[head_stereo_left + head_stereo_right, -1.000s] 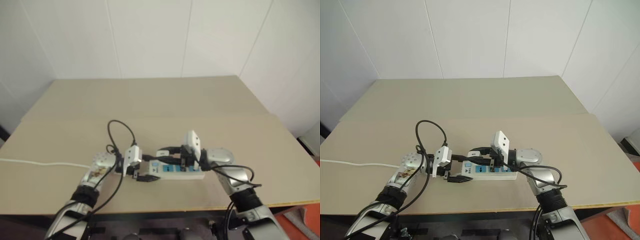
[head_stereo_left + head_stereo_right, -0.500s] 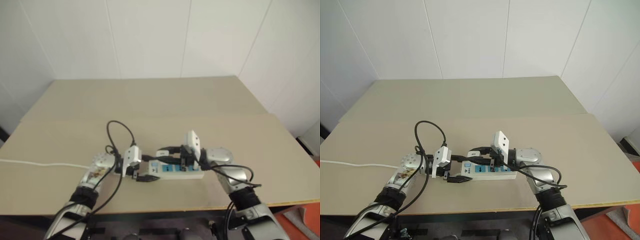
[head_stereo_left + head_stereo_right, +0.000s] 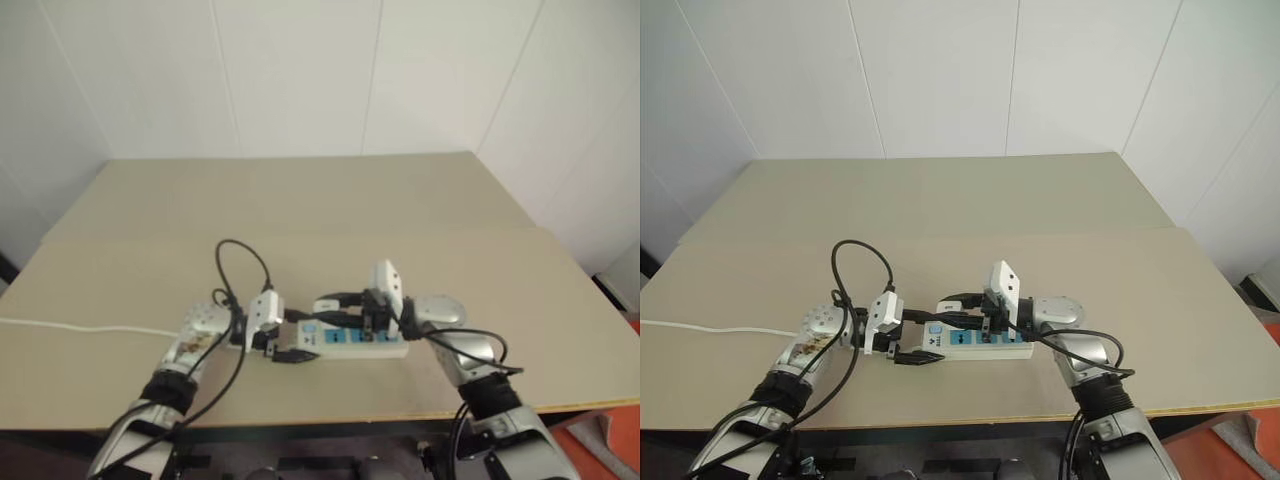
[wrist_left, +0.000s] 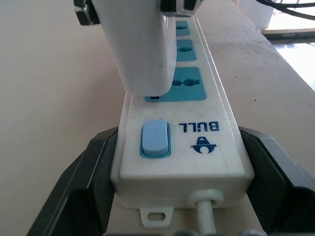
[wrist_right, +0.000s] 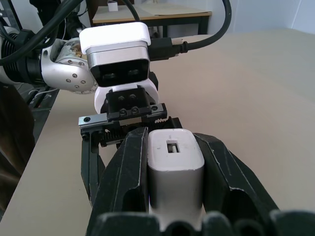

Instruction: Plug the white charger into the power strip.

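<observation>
The right gripper (image 5: 174, 196) has its jaws clamped on the white charger (image 5: 175, 169). One black finger (image 5: 129, 177) presses on each side of it. The charger has a small slot on the end that faces the wrist camera. In the left wrist view the charger (image 4: 140, 44) is held upright at the power strip (image 4: 197, 142). Its bottom is partly over the first blue socket face (image 4: 184, 84), the one next to the switch. You cannot tell if the prongs are all the way in.

The left gripper (image 4: 179, 196) has its jaws clamped on the switch end of the power strip. One black finger (image 4: 83, 182) is on each long side. The blue switch (image 4: 154, 138) and the word BULL sit between the fingers. The white cord (image 4: 206, 216) comes out of that end, toward the wrist camera.

From the head, the two grippers meet near the middle of the front part of the tabletop (image 3: 1060, 200). The left gripper (image 3: 902, 345) reaches in from the left. The right gripper (image 3: 965, 312) reaches in from the right. The power strip (image 3: 985, 345) lies flat on the tabletop between them, with its long side going left to right. Two more blue socket faces run along it past the charger.

A long white cord (image 3: 710, 328) lies on the tabletop far to the left. A black cable (image 3: 855, 262) loops up over the left arm. The wall (image 3: 940, 70) behind the tabletop is white.
</observation>
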